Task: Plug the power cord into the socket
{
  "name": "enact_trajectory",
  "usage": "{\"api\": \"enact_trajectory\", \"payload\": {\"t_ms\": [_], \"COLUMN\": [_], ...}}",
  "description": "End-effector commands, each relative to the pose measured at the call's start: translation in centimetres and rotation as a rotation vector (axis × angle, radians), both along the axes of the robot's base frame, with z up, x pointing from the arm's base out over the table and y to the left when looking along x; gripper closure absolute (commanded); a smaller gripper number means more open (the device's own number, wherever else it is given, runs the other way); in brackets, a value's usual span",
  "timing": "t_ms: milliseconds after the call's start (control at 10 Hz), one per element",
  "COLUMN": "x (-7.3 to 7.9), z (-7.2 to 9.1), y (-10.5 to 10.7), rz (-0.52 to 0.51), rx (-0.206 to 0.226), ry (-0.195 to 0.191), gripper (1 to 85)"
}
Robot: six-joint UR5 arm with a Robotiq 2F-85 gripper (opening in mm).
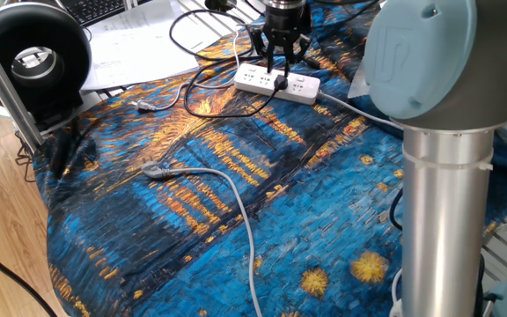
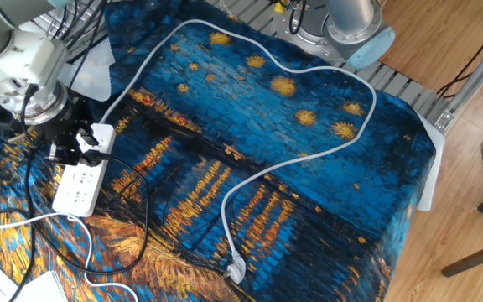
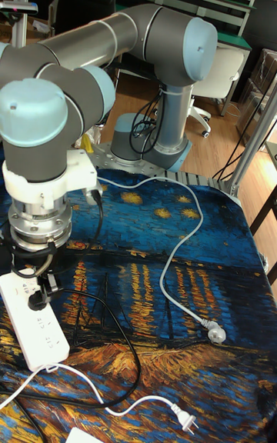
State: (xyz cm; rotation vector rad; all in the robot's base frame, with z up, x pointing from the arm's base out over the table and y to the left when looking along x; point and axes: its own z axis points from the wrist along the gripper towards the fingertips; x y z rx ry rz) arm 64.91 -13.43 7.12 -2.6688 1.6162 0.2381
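The socket is a long white power strip at the far side of the painted cloth. The power cord's black plug sits upright in one of its outlets. Its thin black cable loops away over the cloth. My gripper hangs just above the plug. Its fingers are spread to either side and appear open, with nothing between them.
A grey-white cable with a silvery connector tip snakes across the cloth. The strip's thick white cord runs toward the arm's base column. A black round device, papers and tangled black cables lie at the back.
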Motion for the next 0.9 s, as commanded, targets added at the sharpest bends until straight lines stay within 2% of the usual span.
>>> {"api": "enact_trajectory", "payload": {"t_ms": [0, 100, 300, 400, 500, 600, 700, 800], "x": [0.4, 0.6, 2.3, 4.5, 5.8, 5.4, 4.8, 3.4], "z": [0.9, 1.2, 1.9, 2.2, 2.3, 2.2, 2.0, 1.9], "y": [0.3, 0.4, 0.4, 0.0, -1.5, -3.4, -3.1, -1.5], "rz": [-0.036, -0.083, -0.240, -0.422, -0.626, -0.817, -0.877, -0.858], "rx": [-0.005, -0.004, 0.003, 0.003, -0.027, -0.088, -0.089, -0.049], "ry": [-0.001, -0.007, -0.068, -0.147, -0.209, -0.204, -0.179, -0.108], "gripper": [48.3, 49.7, 52.0, 53.3, 62.3, 83.7, 82.3, 55.3]}}
